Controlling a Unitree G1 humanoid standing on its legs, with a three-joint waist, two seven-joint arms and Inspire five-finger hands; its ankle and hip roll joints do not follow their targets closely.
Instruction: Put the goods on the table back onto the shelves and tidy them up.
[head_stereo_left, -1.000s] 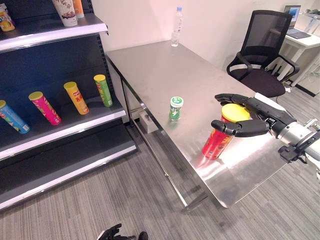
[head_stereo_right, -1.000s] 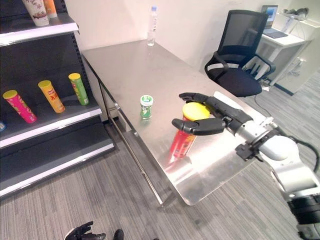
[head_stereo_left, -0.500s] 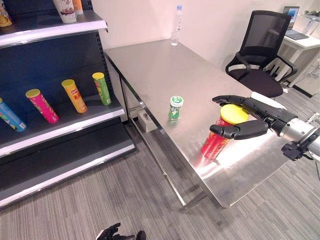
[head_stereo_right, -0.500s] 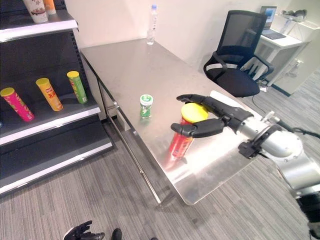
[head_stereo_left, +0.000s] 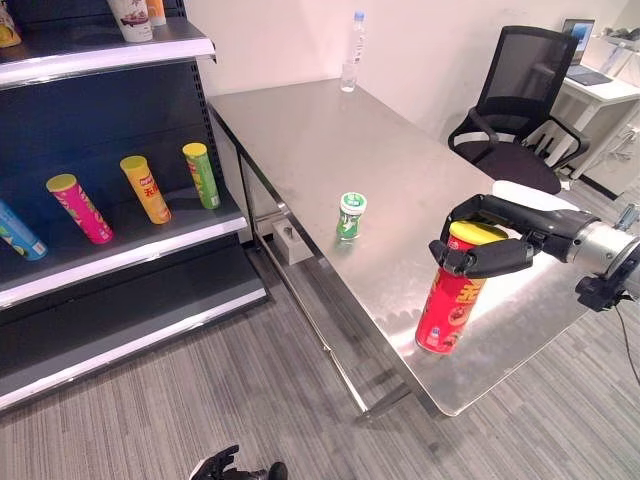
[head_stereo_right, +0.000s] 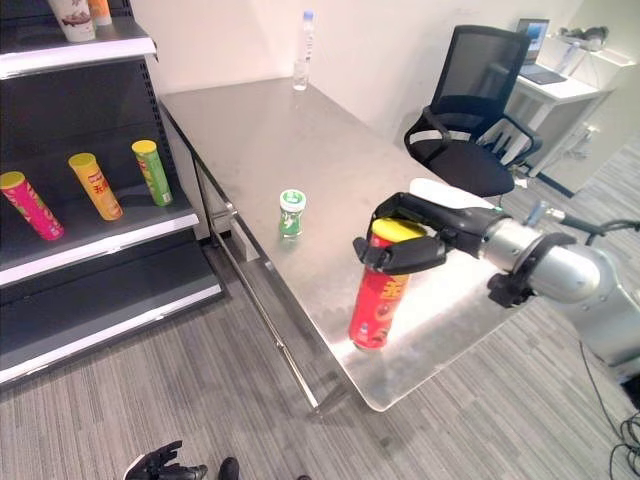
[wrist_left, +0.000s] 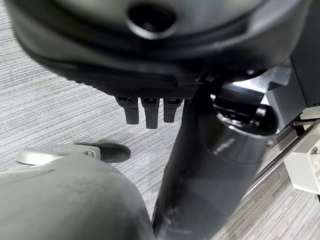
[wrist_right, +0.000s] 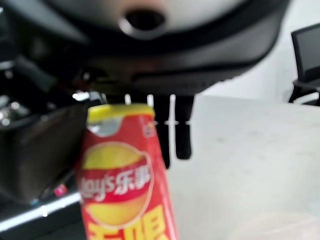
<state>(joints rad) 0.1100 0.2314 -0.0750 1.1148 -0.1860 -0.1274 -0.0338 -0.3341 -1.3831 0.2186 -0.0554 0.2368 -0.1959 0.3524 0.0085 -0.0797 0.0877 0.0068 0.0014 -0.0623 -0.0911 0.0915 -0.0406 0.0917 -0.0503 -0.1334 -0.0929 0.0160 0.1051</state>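
Your right hand (head_stereo_left: 487, 252) has closed its fingers and thumb around the yellow-lidded top of the red can (head_stereo_left: 451, 301), which now stands upright near the table (head_stereo_left: 330, 140) front edge rather than tilted, so the grasp looks ready for carrying to the shelves (head_stereo_left: 140, 245); your left hand (wrist_left: 146, 111) hangs low with fingers relaxed.

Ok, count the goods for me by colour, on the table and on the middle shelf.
Red: 1, can in the right hand
Green: 2, tub, can
Orange: 1
Pink: 1
Blue: 1
Total: 6
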